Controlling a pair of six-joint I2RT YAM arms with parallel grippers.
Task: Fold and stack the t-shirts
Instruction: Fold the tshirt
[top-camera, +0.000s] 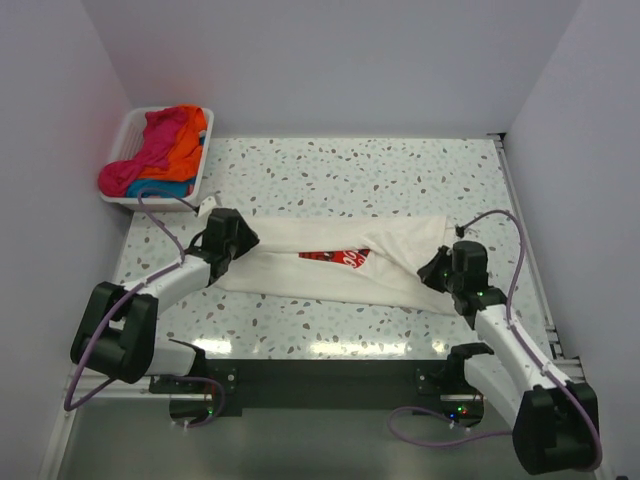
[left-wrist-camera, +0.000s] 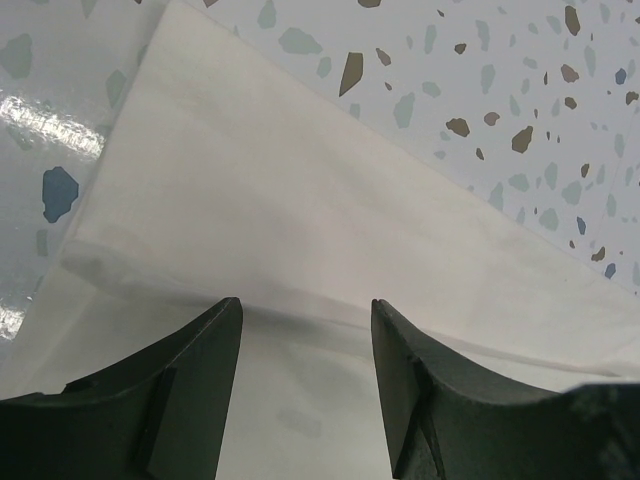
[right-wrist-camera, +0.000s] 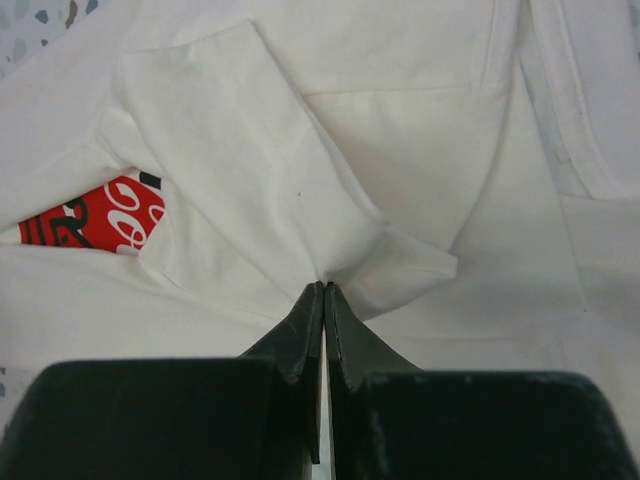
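Note:
The cream-white t-shirt (top-camera: 330, 262) lies partly folded across the middle of the table, its red logo (top-camera: 335, 257) half covered by a folded flap. My left gripper (top-camera: 243, 243) is open over the shirt's left end; in the left wrist view (left-wrist-camera: 305, 305) its fingers straddle bare cloth (left-wrist-camera: 280, 180). My right gripper (top-camera: 437, 268) is at the shirt's right end. In the right wrist view (right-wrist-camera: 325, 285) it is shut on a pinch of the white cloth (right-wrist-camera: 260, 170), with the red logo (right-wrist-camera: 95, 215) at left. Magenta-pink, orange and blue t-shirts (top-camera: 160, 150) lie heaped in the basket.
A white slatted basket (top-camera: 127, 130) stands at the back left corner by the wall. The speckled tabletop (top-camera: 350, 165) is walled at left, back and right. A black base plate (top-camera: 330, 380) lies at the near edge between the arm bases.

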